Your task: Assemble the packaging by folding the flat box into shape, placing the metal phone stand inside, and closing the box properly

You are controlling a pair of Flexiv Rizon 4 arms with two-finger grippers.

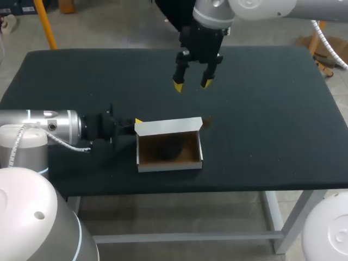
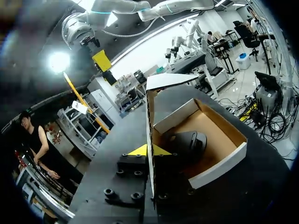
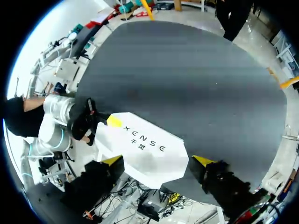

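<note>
the black table (image 1: 272,109) carries everything, its matte top running wide to both sides. my left arm (image 1: 49,126) comes in low from the left edge, lying nearly flat above the surface. my right arm (image 1: 217,13) comes in from the far right corner and hangs upright above the far half of the surface. the box (image 1: 169,165) sits near the front edge, about midway along it, white outside and brown inside, with its lid (image 1: 168,125) raised along the far side and the top open. my left pincer (image 2: 150,150) is clamped on the left end of the box's raised lid, one yellow tip on each face of it. my right pincer (image 1: 192,84) hovers well above the surface beyond the box, fingers spread with nothing between them. the dark phone stand (image 2: 189,143) lies inside the box on its floor, nearer the left wall.
</note>
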